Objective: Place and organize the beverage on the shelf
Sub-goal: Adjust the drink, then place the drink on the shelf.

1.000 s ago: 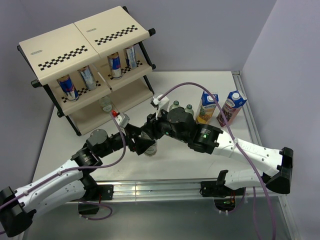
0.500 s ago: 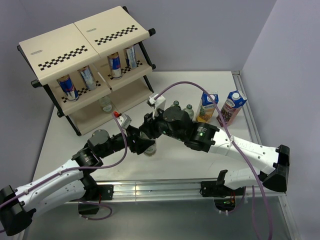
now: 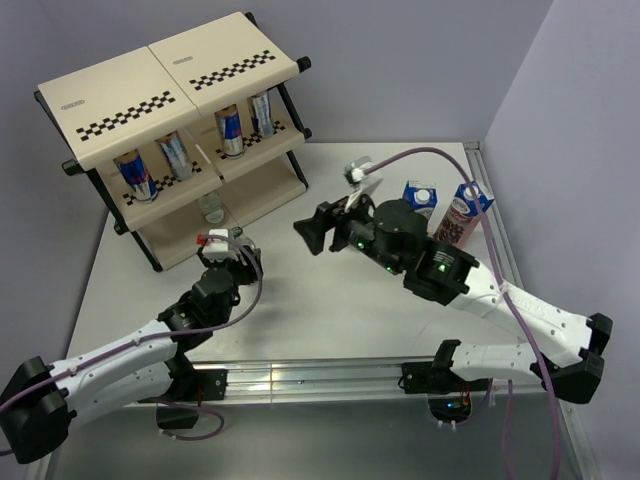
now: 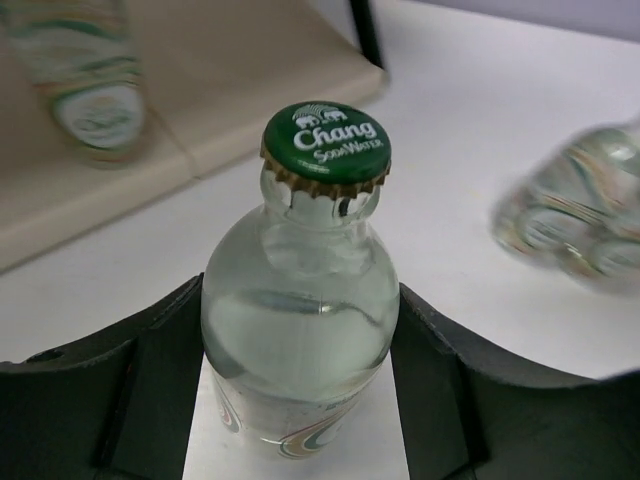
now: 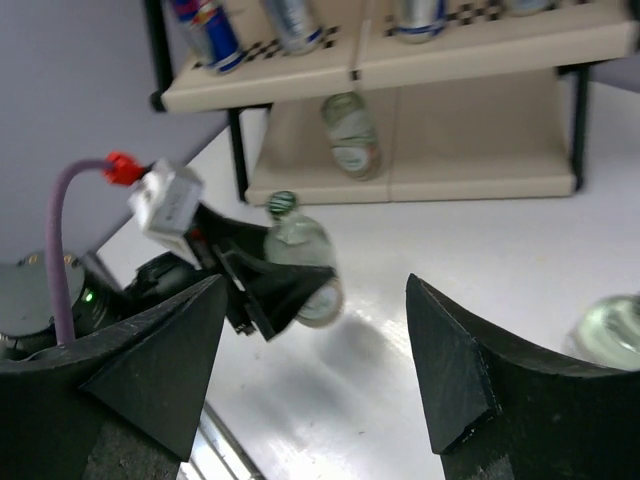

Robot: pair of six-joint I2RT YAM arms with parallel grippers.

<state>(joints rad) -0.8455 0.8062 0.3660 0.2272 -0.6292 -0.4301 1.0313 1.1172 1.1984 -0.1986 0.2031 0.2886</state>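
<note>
left wrist view: the left fingers (image 4: 150,380) now clasp a clear bottle (image 4: 298,310) with a green cap, upright over the table (image 4: 480,100), near the shelf (image 3: 170,75). a second ago the right fingers (image 5: 455,370) gripped it too; they have let go, spread wide and pulled back right. the handover looks done; likely next is the bottom tier, beside the other bottle (image 3: 210,207).

Glossy glass bottle (image 4: 300,320), metal cap (image 4: 326,148)

Cans (image 3: 229,130) stand on the shelf's (image 3: 110,95) middle tier (one bottle (image 3: 211,207) below), cartons (image 3: 462,210) right.
</note>
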